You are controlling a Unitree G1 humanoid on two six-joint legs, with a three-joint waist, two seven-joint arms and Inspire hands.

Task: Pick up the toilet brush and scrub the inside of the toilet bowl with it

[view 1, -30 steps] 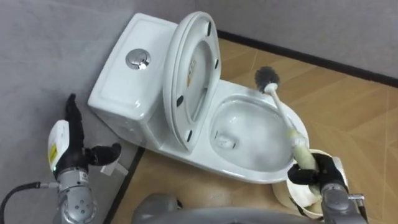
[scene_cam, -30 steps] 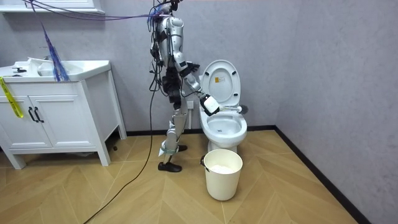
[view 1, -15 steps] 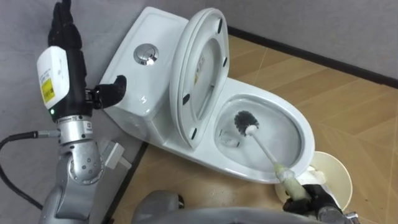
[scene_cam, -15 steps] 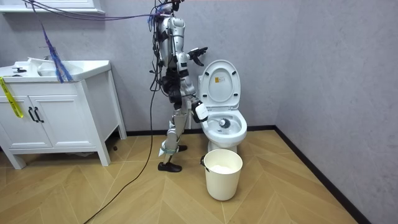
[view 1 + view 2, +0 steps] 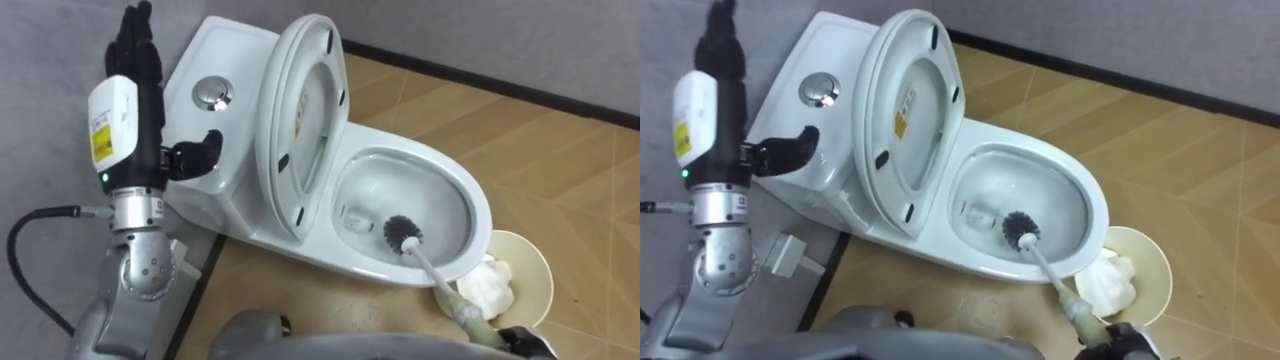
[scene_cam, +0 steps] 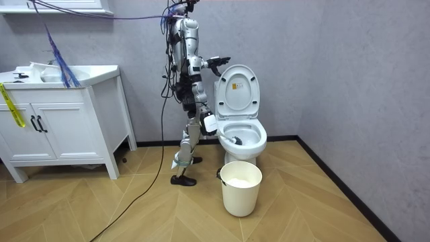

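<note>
The white toilet (image 5: pixel 236 52) stands against the grey wall with its lid and seat (image 5: pixel 300 110) raised. A dark-bristled toilet brush (image 5: pixel 402 233) dips into the bowl near its front rim (image 5: pixel 482 215). Its white handle runs down to my right hand (image 5: pixel 523 343) at the view's bottom edge, which is shut round the grip. My left hand (image 5: pixel 150 100) is held up beside the tank, fingers straight and thumb out toward the flush button (image 5: pixel 212 92), touching nothing. In the room view I stand at the toilet's side (image 6: pixel 236 117).
A cream waste bin (image 5: pixel 534 262) with white paper in it stands on the wooden floor right in front of the bowl. A white socket block (image 5: pixel 790 256) is mounted on the wall beside the toilet. A white vanity cabinet (image 6: pixel 60 121) stands along the wall at the room view's left.
The brush came down from above the far rim into the bowl, then drew back toward the front rim. My left hand rose from low to beside the tank.
</note>
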